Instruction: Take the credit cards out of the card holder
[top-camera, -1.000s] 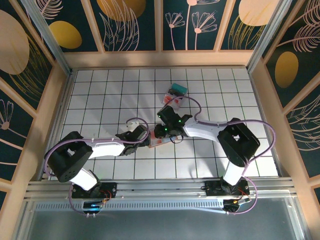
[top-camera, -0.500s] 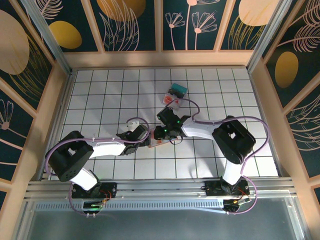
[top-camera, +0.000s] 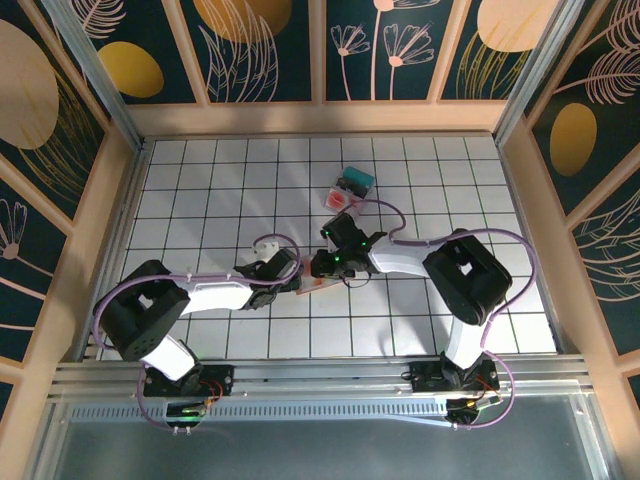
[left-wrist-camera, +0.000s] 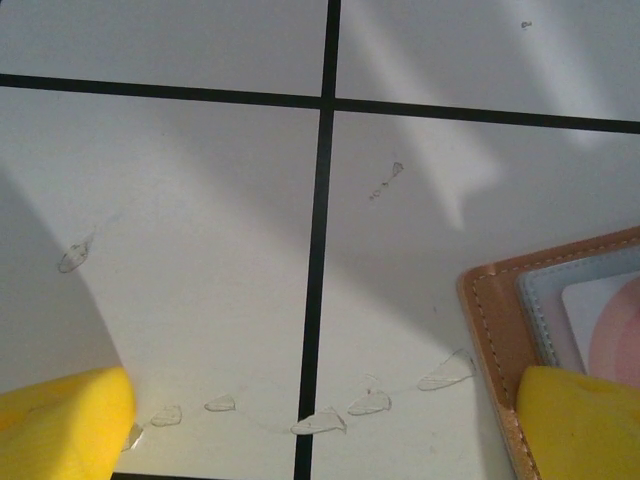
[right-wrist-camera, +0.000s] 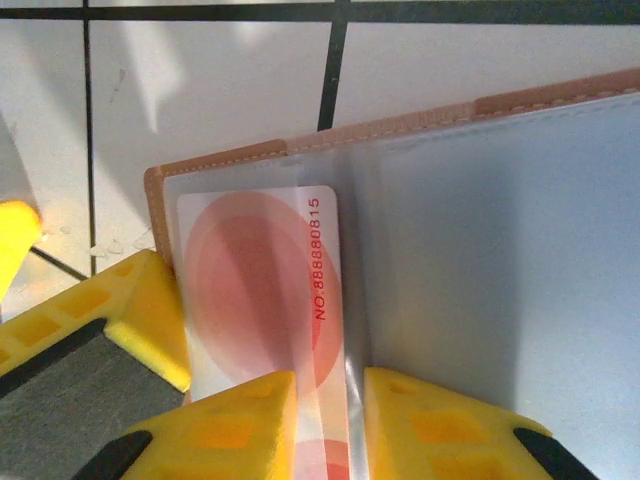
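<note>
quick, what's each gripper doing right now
left gripper: open, holding nothing
right gripper: part open over the credit card; not gripping it yet

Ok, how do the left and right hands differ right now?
The left hand is spread wide; the right hand is pinched narrow. The left hand holds nothing, with one finger at the holder's tan edge; the right hand has its fingers over the card's edge. Both have yellow fingers and sit at the open holder.
</note>
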